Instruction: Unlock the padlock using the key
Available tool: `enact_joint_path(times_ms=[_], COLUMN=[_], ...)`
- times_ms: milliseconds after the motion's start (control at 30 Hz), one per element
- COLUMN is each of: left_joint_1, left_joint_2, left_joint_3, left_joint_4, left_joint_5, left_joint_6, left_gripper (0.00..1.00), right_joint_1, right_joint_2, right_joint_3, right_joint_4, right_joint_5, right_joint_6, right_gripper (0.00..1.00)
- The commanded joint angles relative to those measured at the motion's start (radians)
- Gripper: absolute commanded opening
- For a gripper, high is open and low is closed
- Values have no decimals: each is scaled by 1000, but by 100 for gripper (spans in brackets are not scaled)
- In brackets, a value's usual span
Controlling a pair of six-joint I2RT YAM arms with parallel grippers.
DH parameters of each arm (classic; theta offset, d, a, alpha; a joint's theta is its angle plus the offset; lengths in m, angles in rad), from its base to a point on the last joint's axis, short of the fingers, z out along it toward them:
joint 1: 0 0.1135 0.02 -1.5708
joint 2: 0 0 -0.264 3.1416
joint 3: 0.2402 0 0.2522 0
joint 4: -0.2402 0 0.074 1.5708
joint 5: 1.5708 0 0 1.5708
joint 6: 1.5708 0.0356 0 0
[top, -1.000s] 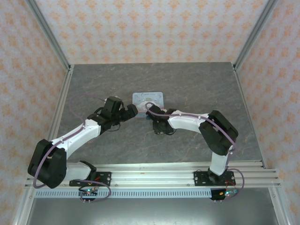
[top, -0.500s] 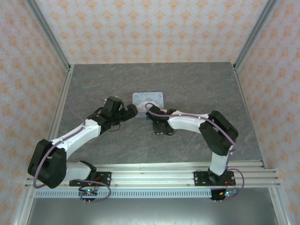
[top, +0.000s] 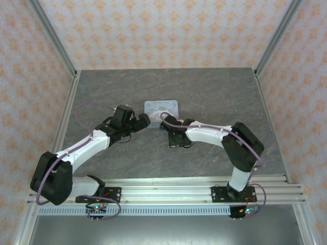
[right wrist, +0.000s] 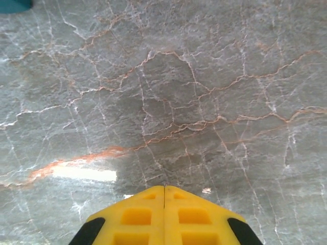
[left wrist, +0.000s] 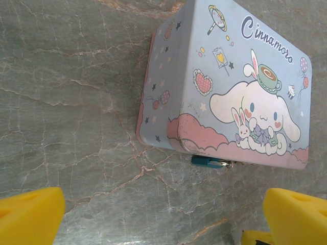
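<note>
While my right end effector [right wrist: 164, 190] is pinched fully shut, nothing visibly held, the padlock [right wrist: 13, 4] lies off its upper left; left end effector [left wrist: 163, 212], wide open and empty, faces it at the tin's [left wrist: 230, 87] lower edge.

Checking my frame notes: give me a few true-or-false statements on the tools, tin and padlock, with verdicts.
1. The left tool is open. True.
2. The right tool is open. False: its fingers meet.
3. The padlock sits at the pink lower edge of the tin. True.
4. The tin is plain grey. False: it is pale blue and pink, with a cartoon print.
5. The left tool grips the tin. False: its fingers stand apart from it.
</note>
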State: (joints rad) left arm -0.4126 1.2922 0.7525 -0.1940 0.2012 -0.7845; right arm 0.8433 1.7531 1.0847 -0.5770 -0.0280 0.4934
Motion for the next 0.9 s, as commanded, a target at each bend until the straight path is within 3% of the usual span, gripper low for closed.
enact_joint_path(times_ms=[0,500,700,867], left_joint_1=[-4,-6,-6,-18], left_joint_2=[-17,-14,-6,-18], left_joint_3=[23,32,34,48], left_joint_4=[1,28,115,170], left_joint_5=[-19,55,143,137], left_joint_6=[1,-86,-299,-535], left_gripper=[100,100,100,100], right_joint_1=[8,8,4,-12], right_joint_2=[-50,-150,-187,-212], right_joint_3=[-3,75,136,178], right_joint_4=[-41,-44,-36,0], right_joint_5=[38,24,17,4], right_joint_6=[-9,-7,-2,20], right_gripper=[0,0,0,0])
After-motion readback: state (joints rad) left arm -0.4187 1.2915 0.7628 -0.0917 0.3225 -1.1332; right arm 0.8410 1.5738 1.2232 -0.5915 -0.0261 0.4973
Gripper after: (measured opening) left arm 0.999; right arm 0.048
